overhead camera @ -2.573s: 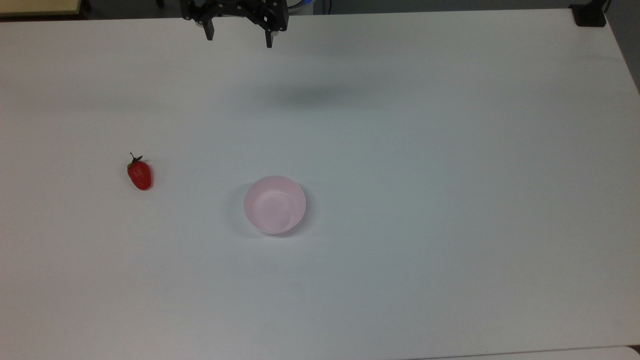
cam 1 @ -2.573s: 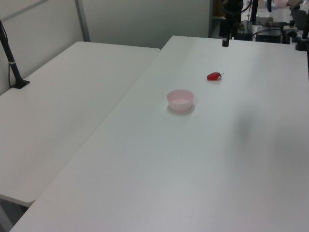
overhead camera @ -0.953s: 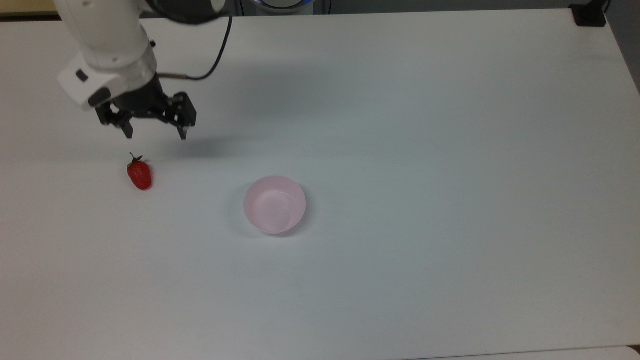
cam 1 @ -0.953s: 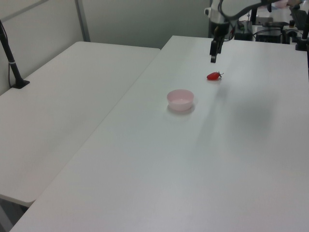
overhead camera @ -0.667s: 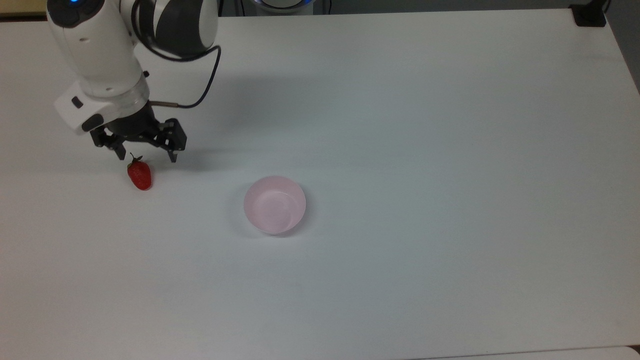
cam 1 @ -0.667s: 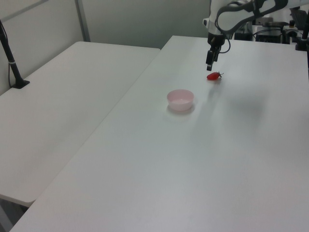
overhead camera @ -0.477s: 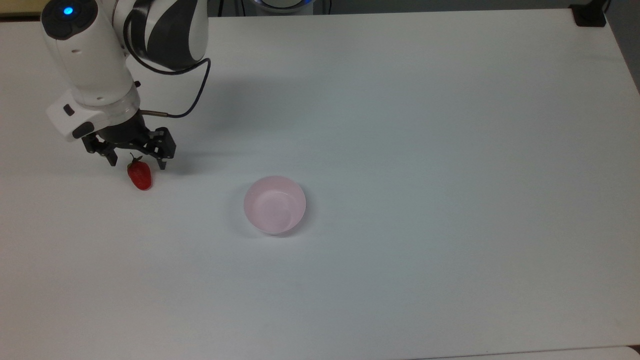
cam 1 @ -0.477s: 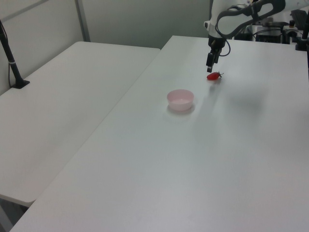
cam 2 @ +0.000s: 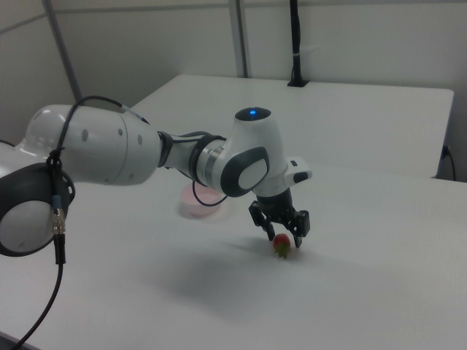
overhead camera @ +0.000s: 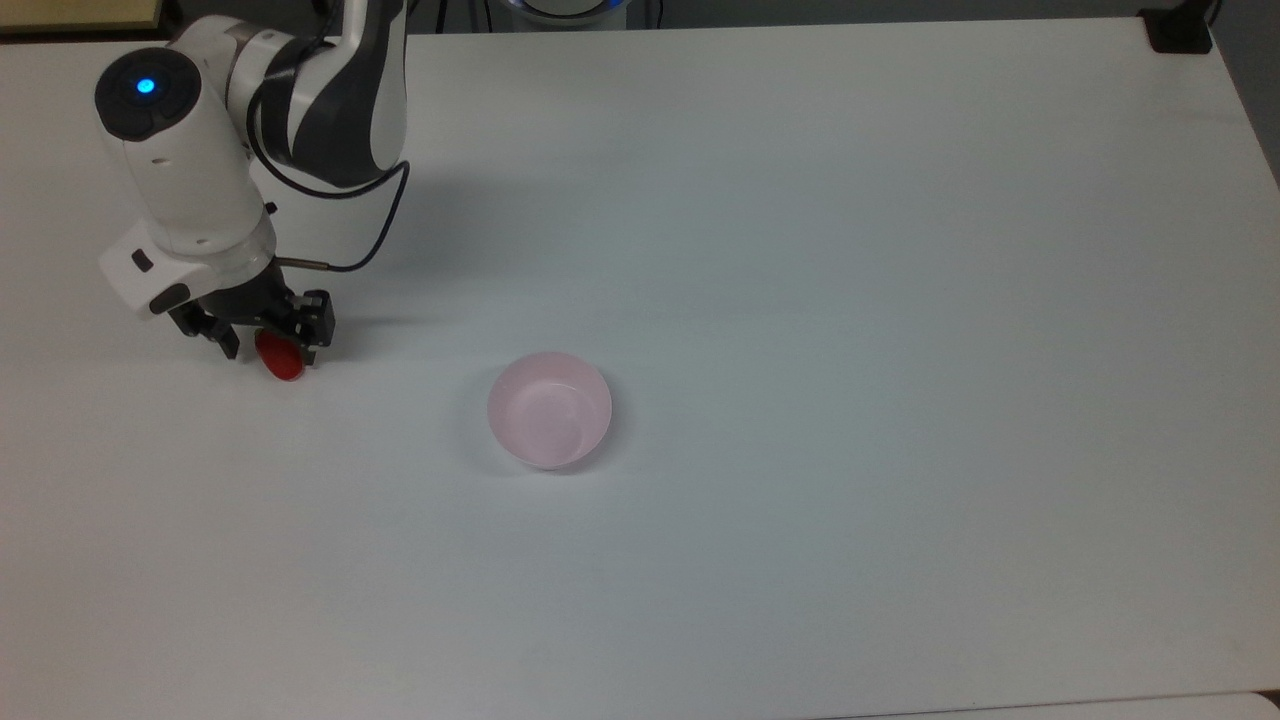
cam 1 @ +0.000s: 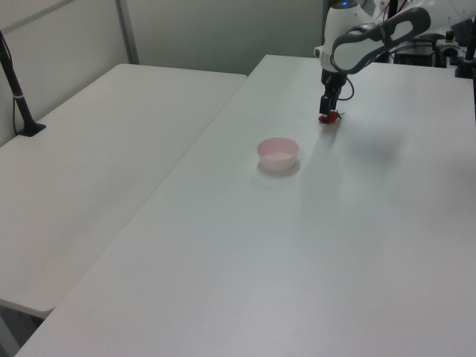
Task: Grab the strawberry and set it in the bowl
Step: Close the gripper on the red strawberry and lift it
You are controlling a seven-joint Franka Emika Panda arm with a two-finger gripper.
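One arm, white w/ dark joints, reaches down to the tabletop (overhead camera: 800, 250) at the top view's left. Its end effector (overhead camera: 268, 350) sits low over the strawberry (overhead camera: 281, 360), fingers spread apart w/ one on either side of the fruit. In the right view the end effector (cam 2: 283, 240) straddles the strawberry (cam 2: 282, 246); a gap shows between each finger and the red skin, so it's open, nothing gripped. Fingertips look close to the surface, but whether they touch it I can't tell.

Strawberry lies on the tabletop, red body poking out below the end effector in the top view, its stem end hidden under the black fingers. In the left view the strawberry (cam 1: 327, 117) is just a small red patch at the foot of the end effector (cam 1: 326, 111).

Bowl (overhead camera: 549, 409): pale pink, upright, nothing in it. It's well apart from the strawberry, toward the top view's right and a bit lower in frame. In the left view the bowl (cam 1: 277, 153) sits nearer the camera than the arm; in the right view the bowl (cam 2: 201, 205) is partly hidden behind the arm's wrist.

A blue light glows on the arm's last joint (overhead camera: 146, 87). A black cable (overhead camera: 375, 230) loops from the arm to the wrist. A second white table (cam 1: 89, 171) stands alongside, on the left view's left.
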